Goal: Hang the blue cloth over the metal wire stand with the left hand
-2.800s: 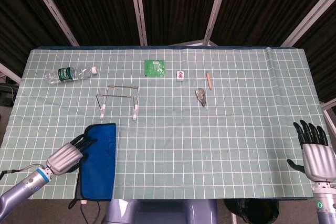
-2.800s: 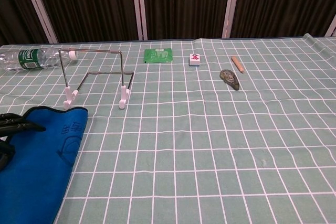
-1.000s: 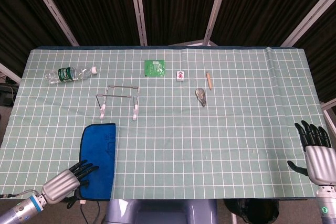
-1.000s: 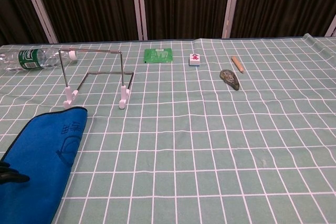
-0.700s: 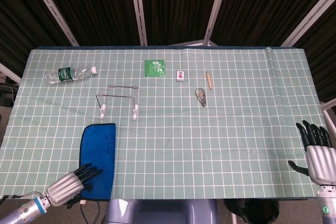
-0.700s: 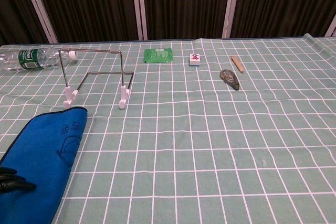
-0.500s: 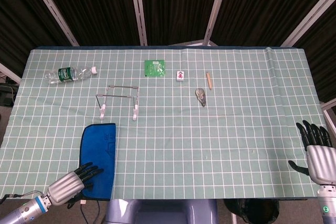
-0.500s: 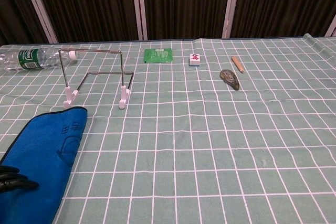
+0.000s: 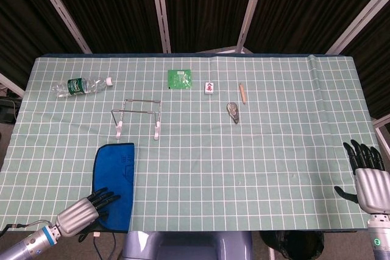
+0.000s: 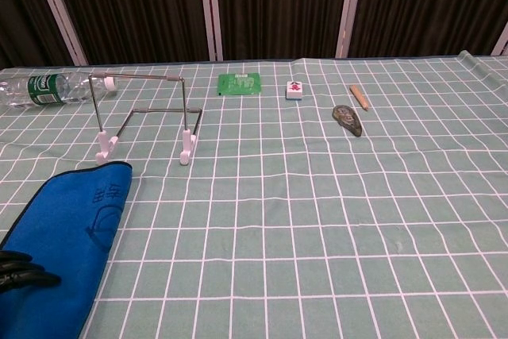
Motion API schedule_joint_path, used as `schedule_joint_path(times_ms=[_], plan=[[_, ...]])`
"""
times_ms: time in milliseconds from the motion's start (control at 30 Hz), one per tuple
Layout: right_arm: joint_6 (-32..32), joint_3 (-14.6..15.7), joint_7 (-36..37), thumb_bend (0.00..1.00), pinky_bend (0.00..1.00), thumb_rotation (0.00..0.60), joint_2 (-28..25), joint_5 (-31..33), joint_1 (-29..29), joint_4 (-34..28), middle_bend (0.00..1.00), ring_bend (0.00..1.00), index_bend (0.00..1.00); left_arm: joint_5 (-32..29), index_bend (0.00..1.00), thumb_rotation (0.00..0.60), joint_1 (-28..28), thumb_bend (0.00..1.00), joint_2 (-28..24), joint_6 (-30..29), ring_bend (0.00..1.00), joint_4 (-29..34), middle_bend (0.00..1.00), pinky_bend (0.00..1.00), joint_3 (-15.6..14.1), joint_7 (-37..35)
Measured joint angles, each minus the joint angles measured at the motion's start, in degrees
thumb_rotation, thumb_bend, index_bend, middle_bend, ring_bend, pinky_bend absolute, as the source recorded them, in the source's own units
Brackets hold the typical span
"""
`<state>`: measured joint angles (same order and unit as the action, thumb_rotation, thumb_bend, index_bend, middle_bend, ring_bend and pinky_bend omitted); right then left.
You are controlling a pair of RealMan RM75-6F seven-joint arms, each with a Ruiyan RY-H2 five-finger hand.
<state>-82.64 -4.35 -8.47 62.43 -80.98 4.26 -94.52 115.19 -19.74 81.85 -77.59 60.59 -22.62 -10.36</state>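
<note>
The blue cloth (image 9: 116, 178) lies flat on the table's front left, its near end at the table edge; the chest view has the cloth (image 10: 67, 236) at lower left. Behind it stands the metal wire stand (image 9: 139, 117) on white feet, bare, also seen as the stand (image 10: 143, 113) in the chest view. My left hand (image 9: 82, 212) is at the front edge, its dark fingers (image 10: 28, 271) stretched out over the cloth's near left corner, holding nothing. My right hand (image 9: 367, 181) hovers off the table's right front corner, fingers spread and empty.
A plastic bottle (image 9: 79, 85) lies at the back left. A green packet (image 9: 179, 78), a small white tile (image 9: 210, 87), a wooden stick (image 9: 242, 93) and a small dark tool (image 9: 233, 111) sit along the back middle.
My left hand drew back from the cloth's middle to its near end, then crept slightly right over the last second. The cloth's left edge, raised earlier, has come down flat; the stand and my right hand have hardly moved.
</note>
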Motion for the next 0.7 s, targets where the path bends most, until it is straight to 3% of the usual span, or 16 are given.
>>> schedule_joint_path(times_ms=[200, 567, 667, 700], plan=[[0.1, 0.0, 0.1, 0.0, 0.0, 0.6, -0.1, -0.1, 0.0, -0.1, 0.0, 0.0, 0.0, 0.0, 0.57, 0.6, 0.1, 0.5, -0.3, -0.7, 0.0, 0.3, 0.0, 0.0, 0.0, -0.1], [-0.2, 0.2, 0.6, 0.0, 0.0, 0.6, -0.4, -0.6, -0.1, -0.5, 0.0, 0.0, 0.0, 0.0, 0.58, 0.6, 0.7, 0.51, -3.2, -1.5, 0.0, 3.0, 0.0, 0.0, -0.8, 1.2], [-0.4, 0.2, 0.9, 0.0, 0.0, 0.6, -0.4, -0.7, -0.2, -0.5, 0.0, 0.0, 0.0, -0.2, 0.52, 0.6, 0.8, 0.48, -3.7, -0.9, 0.0, 3.4, 0.0, 0.0, -0.9, 1.9], [-0.4, 0.2, 1.0, 0.0, 0.0, 0.6, -0.4, -0.8, -0.2, -0.5, 0.0, 0.0, 0.0, -0.3, 0.43, 0.6, 0.8, 0.41, -3.9, -0.6, 0.0, 3.7, 0.0, 0.0, -1.0, 2.0]])
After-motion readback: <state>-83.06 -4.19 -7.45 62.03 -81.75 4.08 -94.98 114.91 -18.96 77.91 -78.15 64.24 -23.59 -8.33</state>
